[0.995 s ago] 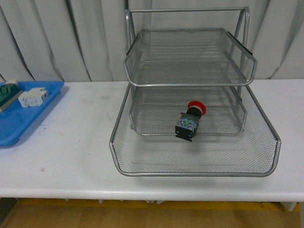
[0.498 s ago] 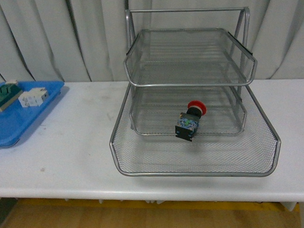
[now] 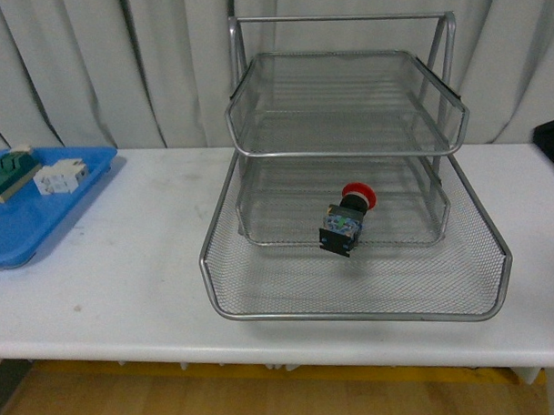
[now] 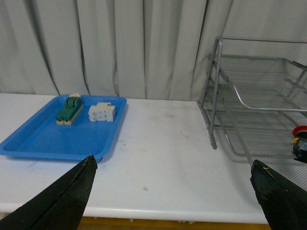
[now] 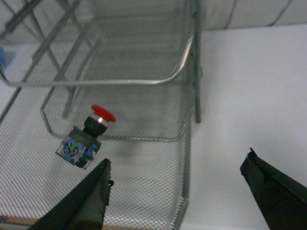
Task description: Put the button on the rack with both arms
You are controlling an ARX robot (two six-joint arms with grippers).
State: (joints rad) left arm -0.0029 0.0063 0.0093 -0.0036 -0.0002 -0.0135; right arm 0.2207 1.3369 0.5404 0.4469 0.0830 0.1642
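Observation:
The button [image 3: 347, 220], red cap on a black-and-blue body, lies tilted in the bottom tier of the silver wire rack [image 3: 357, 307] on the white table. It also shows in the right wrist view [image 5: 86, 139] and at the edge of the left wrist view [image 4: 300, 140]. My left gripper [image 4: 175, 184] is open and empty, in front of the table. My right gripper [image 5: 177, 189] is open and empty, in front and to the right of the rack, apart from the button. A black part of the right arm [image 3: 553, 148] shows at the right edge of the front view.
A flat blue tray [image 3: 28, 239] at the table's left holds a green switch block [image 3: 4, 171] and a white block [image 3: 59, 178]; all three show in the left wrist view, tray [image 4: 48, 141], green block [image 4: 69, 109], white block [image 4: 102, 112]. Grey curtains hang behind the table.
A black part of the right arm has come into the front view at the right edge. The button and rack have not moved.

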